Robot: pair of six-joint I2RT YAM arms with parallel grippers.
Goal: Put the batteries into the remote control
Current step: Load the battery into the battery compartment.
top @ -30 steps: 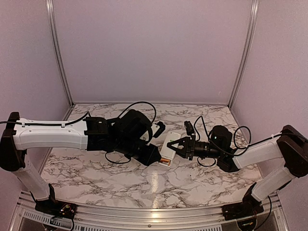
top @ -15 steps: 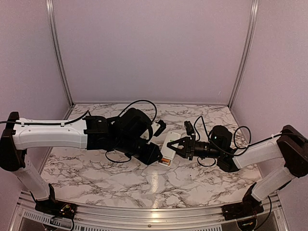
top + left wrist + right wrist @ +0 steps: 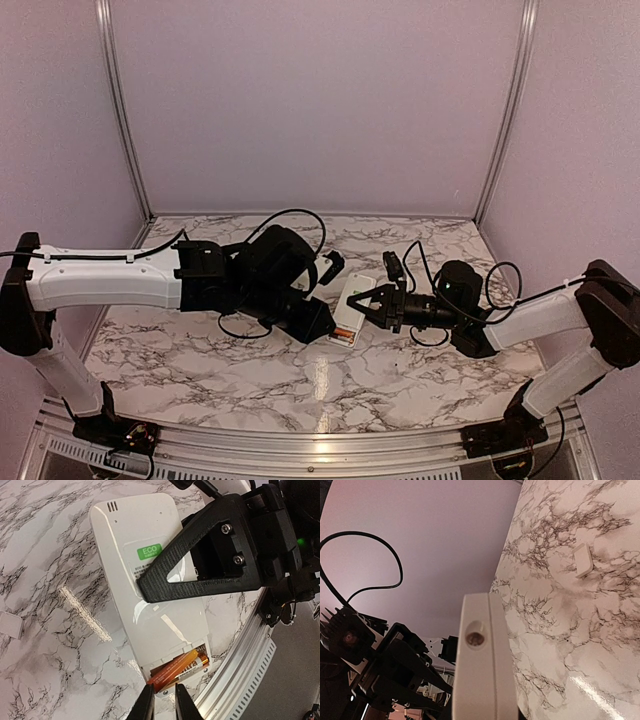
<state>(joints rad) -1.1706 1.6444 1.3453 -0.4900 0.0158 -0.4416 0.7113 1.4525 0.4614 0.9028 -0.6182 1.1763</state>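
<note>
Remote control [image 3: 167, 625] sits mid-table [image 3: 250, 370] between the two arms, plain back facing up, green ECO sticker [image 3: 149, 551] showing. Right gripper [image 3: 362, 303] is clamped on it from the right: one black finger [image 3: 200, 565] lies flat across the back just below the sticker, and the right wrist view looks straight down the remote's end face with the round emitter window [image 3: 474, 632]. Can't tell from these angles whether the remote rests fully on the marble or is held a touch above it. The battery bay at the remote's other end, the one toward the arm bases, is uncovered. Both batteries [image 3: 180, 666] are in it side by side, the yellowish-gold one nearer the remote's end edge and the orange-copper one beside it. Left gripper [image 3: 164, 702] is right at that end of the remote, tips barely parted with only a thin gap and nothing between them. The tips are just short of the bay and not touching the batteries. A small white piece [image 3: 582, 560] lies on the marble, well apart from the remote.
</note>
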